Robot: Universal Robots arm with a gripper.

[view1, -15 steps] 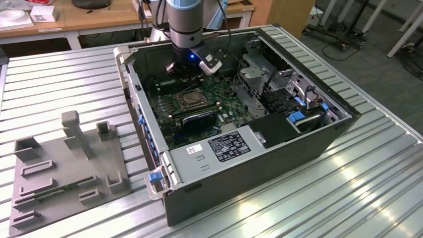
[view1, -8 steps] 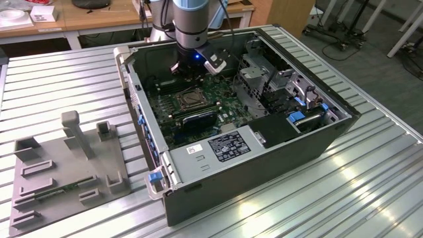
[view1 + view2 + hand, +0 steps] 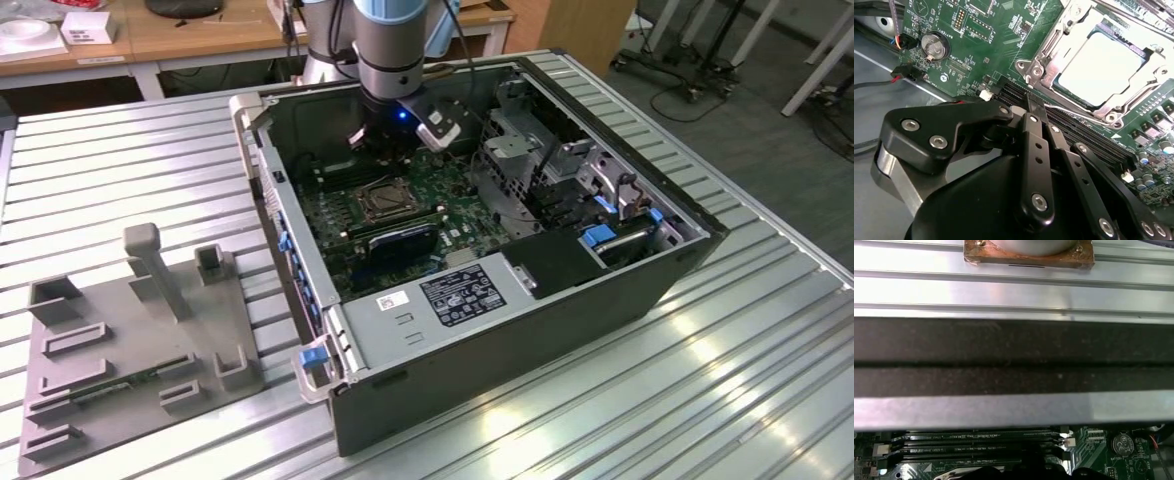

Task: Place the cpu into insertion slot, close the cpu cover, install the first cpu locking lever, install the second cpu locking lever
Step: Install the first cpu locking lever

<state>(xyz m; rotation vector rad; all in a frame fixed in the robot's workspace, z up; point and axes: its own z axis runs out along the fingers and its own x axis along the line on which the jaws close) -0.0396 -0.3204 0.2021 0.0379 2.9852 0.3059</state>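
Note:
In the exterior view my gripper (image 3: 390,138) reaches down into the open computer case, just behind the insertion slot (image 3: 378,203) on the green board. The second wrist view shows the cpu (image 3: 1101,67), with its pale metal top, lying in the socket. The silver cpu cover (image 3: 1054,42) lies flat around it. A thin wire locking lever (image 3: 1074,108) runs along the socket's near edge. My gripper (image 3: 1035,104) is shut with nothing between its black fingers. Its tip rests at the long memory slots (image 3: 1089,142), right beside the socket's corner and that lever.
The case walls (image 3: 287,215) hem in the board, with a metal drive cage (image 3: 534,150) and a white-labelled grey box (image 3: 461,295) close by. A coin battery (image 3: 935,45) and wires sit on the board. A grey fixture plate (image 3: 134,340) lies on the ribbed table.

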